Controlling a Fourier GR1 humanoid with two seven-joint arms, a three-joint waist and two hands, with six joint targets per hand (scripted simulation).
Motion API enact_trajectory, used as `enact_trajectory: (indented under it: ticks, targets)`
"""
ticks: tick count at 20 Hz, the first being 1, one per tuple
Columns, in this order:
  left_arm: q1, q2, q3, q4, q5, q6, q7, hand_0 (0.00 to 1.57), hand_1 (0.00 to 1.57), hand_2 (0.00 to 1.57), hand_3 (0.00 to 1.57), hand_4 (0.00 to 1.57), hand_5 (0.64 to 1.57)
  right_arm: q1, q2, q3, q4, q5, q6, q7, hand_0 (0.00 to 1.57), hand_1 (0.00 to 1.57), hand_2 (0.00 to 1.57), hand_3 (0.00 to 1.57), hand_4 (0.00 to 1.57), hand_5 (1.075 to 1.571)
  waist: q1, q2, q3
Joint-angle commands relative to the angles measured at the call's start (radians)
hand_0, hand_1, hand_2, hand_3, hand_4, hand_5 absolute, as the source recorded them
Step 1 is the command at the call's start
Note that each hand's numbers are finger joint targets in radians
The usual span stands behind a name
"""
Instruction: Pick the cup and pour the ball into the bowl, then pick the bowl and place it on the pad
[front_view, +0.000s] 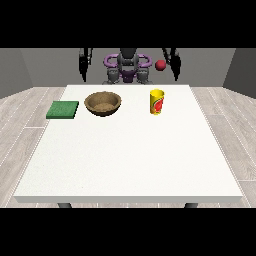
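Note:
A yellow cup with a red mark stands upright on the white table, right of centre near the far edge. A small red ball shows above the cup, clear of its rim and apart from both hands. A brown bowl sits left of the cup. A flat green pad lies left of the bowl, near the table's left edge. The hand at the view's left and the hand at the view's right hang beside the robot's body behind the table's far edge, holding nothing.
The robot's torso stands behind the far edge of the table. Wooden floor surrounds the table on all sides. The near half of the tabletop carries no objects.

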Motion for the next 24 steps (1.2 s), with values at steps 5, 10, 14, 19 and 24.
enact_trajectory:
  ticks: [5,10,14,19,24]
  targets:
    - [-0.019,0.044,0.006,-0.1,0.009,-0.015,0.088,0.0,0.0,0.0,0.0,0.0,1.524,-0.005,-0.043,-0.021,-0.094,-0.01,0.0,0.092,0.0,0.0,0.0,0.0,0.0,1.568,-0.014,-0.261,0.0038]
    - [0.114,-0.085,-0.109,-0.247,0.215,-0.073,0.095,0.0,0.0,0.0,0.0,0.0,1.536,0.062,0.029,-0.113,-0.045,-0.099,-0.041,-0.022,0.0,0.0,0.0,0.0,0.0,1.566,0.062,-0.293,0.006]
    - [0.231,-0.07,-0.172,-0.384,0.167,-0.036,0.066,0.0,0.0,0.0,0.0,0.0,1.507,0.072,0.012,-0.128,-0.12,-0.116,-0.025,0.003,0.0,0.0,0.0,0.0,0.0,1.566,0.041,-0.227,0.0055]
    - [0.069,-0.061,-0.117,-0.242,0.067,-0.006,-0.075,0.0,0.0,0.0,0.0,0.0,1.437,0.001,0.034,-0.086,-0.05,-0.085,0.012,-0.124,0.0,0.0,0.0,0.0,0.0,1.564,-0.005,-0.055,0.0056]
    - [-0.091,0.012,-0.014,-0.144,0.075,-0.047,-0.163,0.0,0.0,0.0,0.0,0.0,1.335,-0.147,0.002,-0.147,0.032,-0.126,0.039,-0.183,0.0,0.0,0.0,0.0,0.0,1.566,-0.008,0.133,0.0057]
